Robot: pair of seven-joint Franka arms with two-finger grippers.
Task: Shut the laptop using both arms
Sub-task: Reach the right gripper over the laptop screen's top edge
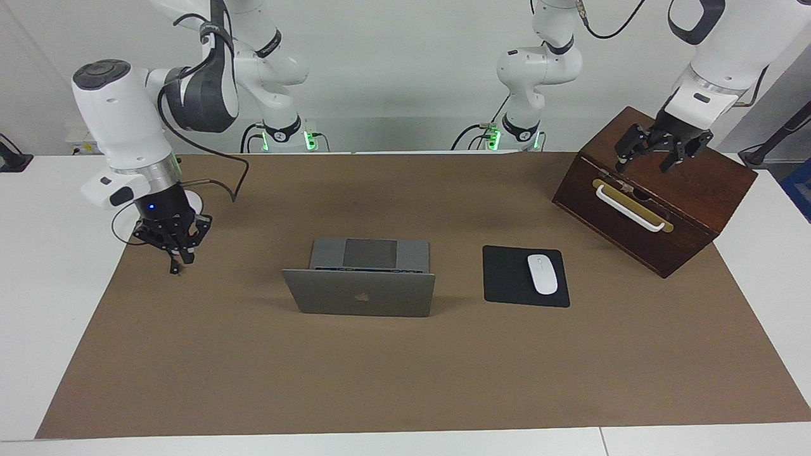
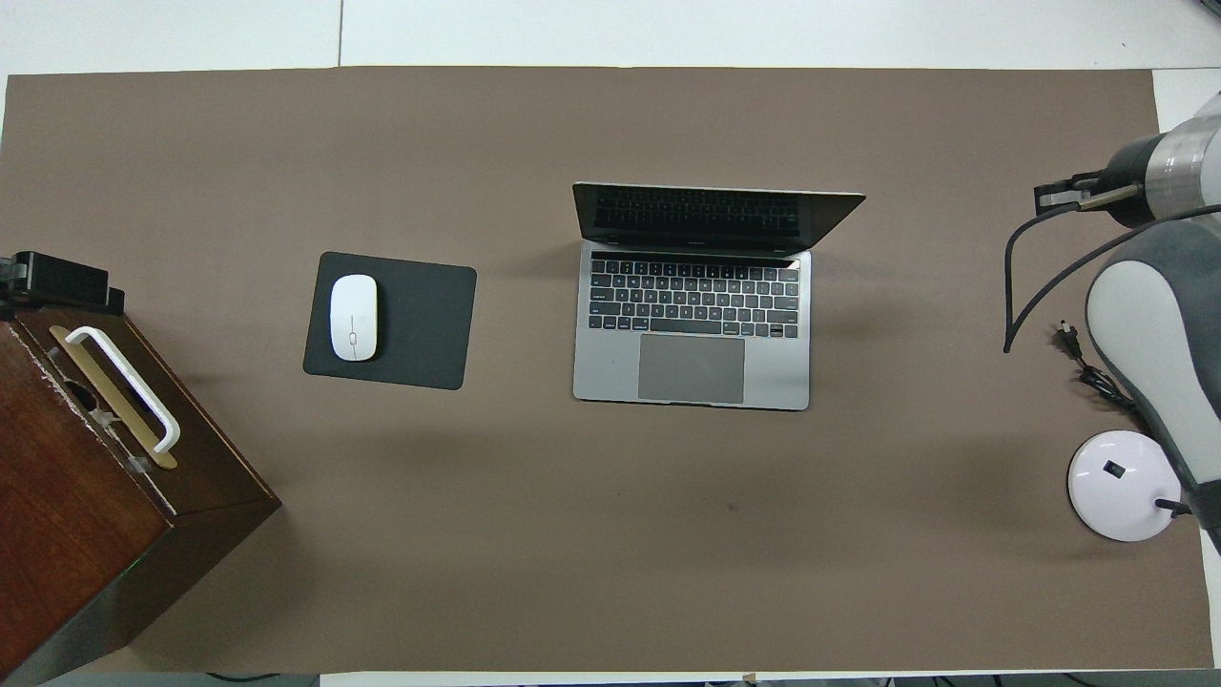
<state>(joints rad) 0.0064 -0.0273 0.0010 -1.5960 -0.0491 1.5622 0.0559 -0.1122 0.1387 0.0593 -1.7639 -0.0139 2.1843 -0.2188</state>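
Two white jointed arms with small black grippers show in the facing view. The right gripper [image 1: 176, 244] hangs low over the brown mat [image 1: 405, 367] at the right arm's end of the worktop [image 1: 38, 285], holding nothing; its fingers are nearly closed. The left gripper [image 1: 659, 151] is over the top of the dark brown wooden box [image 1: 697, 190] with a white handle, its fingers spread apart and gripping nothing. Between the two grippers, well apart from both, stands the slim silver-grey metal laptop [image 1: 364, 278], open, its lid with the dark apple logo raised and its deck with the large trackpad lying flat. Beside it, toward the left gripper, lies a black rectangular mouse pad [image 1: 507, 278] bearing a white oval mouse [image 1: 542, 273].

From the overhead view the laptop [image 2: 694, 315] sits mid-mat, its screen dark and tilted back past upright, keyboard and trackpad exposed. The mouse pad [image 2: 410, 324] with the mouse [image 2: 353, 317] lies between the laptop and the wooden box [image 2: 86, 496]. Part of the right arm's wrist [image 2: 1164, 176] enters at the edge, with a round white disc [image 2: 1121, 482] on the mat below it; both grippers can be partly made out here.
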